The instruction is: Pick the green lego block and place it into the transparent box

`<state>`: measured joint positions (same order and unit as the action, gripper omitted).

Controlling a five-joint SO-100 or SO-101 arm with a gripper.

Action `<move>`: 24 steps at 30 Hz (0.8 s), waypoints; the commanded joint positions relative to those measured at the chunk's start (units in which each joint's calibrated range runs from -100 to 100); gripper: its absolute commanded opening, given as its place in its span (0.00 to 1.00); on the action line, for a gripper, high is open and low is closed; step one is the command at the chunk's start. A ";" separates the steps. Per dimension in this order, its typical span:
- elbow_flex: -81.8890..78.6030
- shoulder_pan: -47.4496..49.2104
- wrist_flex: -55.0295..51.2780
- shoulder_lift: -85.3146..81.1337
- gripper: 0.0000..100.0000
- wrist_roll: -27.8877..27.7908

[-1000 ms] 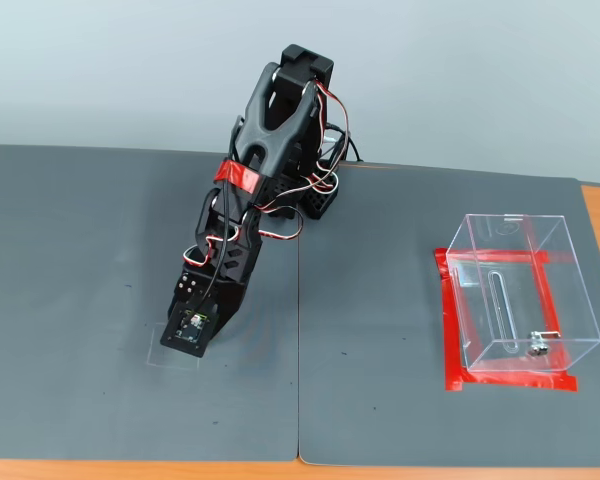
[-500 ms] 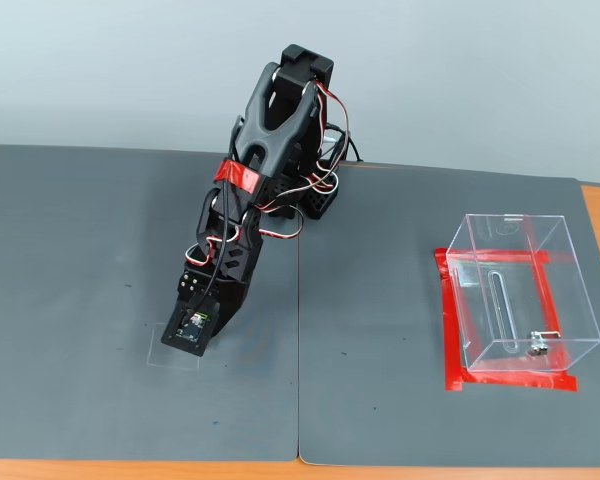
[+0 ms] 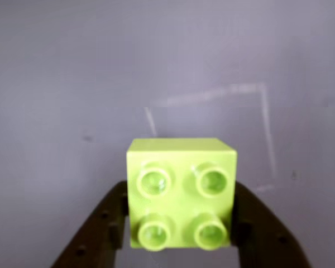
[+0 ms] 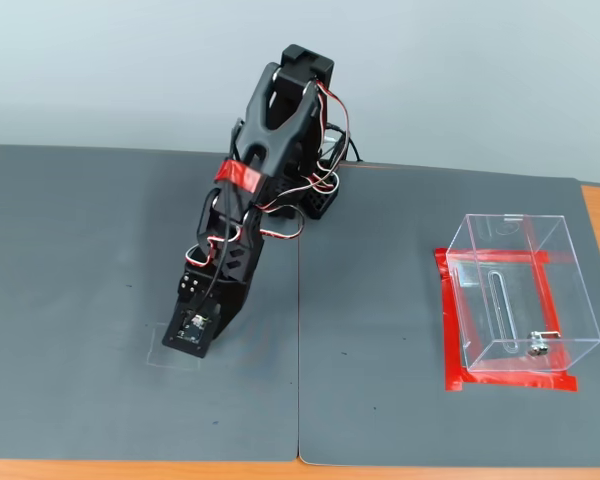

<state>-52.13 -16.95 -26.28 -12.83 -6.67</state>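
Observation:
In the wrist view the green lego block point(image 3: 181, 192), lime with four round studs facing the camera, sits between my gripper's point(image 3: 181, 220) two black fingers point(image 3: 109, 223), which touch its left and right sides. In the fixed view the gripper point(image 4: 192, 342) points down at the dark mat on the left, over a faint square outline; the block is hidden behind it there. The transparent box point(image 4: 570, 290) stands far to the right on red tape point(image 4: 450, 330), with a small metal fitting point(image 4: 537, 347) on its front wall. It looks empty.
A dark grey mat point(image 4: 380, 400) covers the table, with a seam down the middle and wood edge at the front. The arm's base point(image 4: 315, 195) stands at the back centre. A pale square outline point(image 3: 265, 134) marks the mat behind the block.

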 commanded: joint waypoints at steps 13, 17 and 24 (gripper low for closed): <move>1.97 29.74 -0.28 -27.48 0.09 -0.24; 2.52 41.08 -0.28 -30.96 0.09 -0.18; 2.79 57.34 -0.28 -34.27 0.09 -0.18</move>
<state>-52.13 33.60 -26.37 -44.18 -6.91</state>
